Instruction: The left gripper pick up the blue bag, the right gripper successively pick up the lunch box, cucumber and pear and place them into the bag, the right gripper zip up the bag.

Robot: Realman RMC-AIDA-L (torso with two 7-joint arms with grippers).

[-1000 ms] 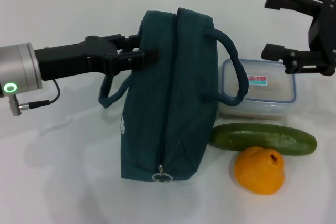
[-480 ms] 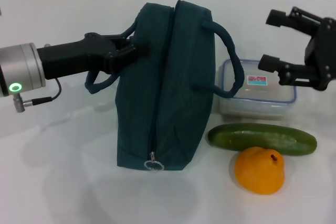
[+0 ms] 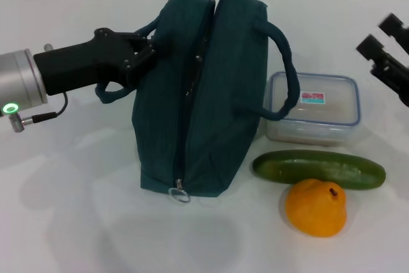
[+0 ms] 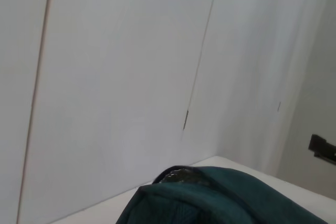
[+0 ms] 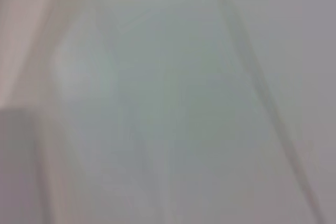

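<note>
A white table (image 3: 64,222) by a plain white wall, with a bag held up and food waiting beside it.

Your left gripper (image 3: 142,55) is closed on the side wall of the blue bag (image 3: 192,113), at the bag's left top, likely to keep it standing so things can go in. The zip with its ring pull (image 3: 179,191) faces you and is open. The lunch box (image 3: 313,108) sits just right of the bag, under its right handle. The cucumber (image 3: 319,169) lies in front of the box, and the pear (image 3: 316,208) touches it. Your right gripper (image 3: 388,52) is moving away at the right edge with its fingers apart, holding nothing.
</note>
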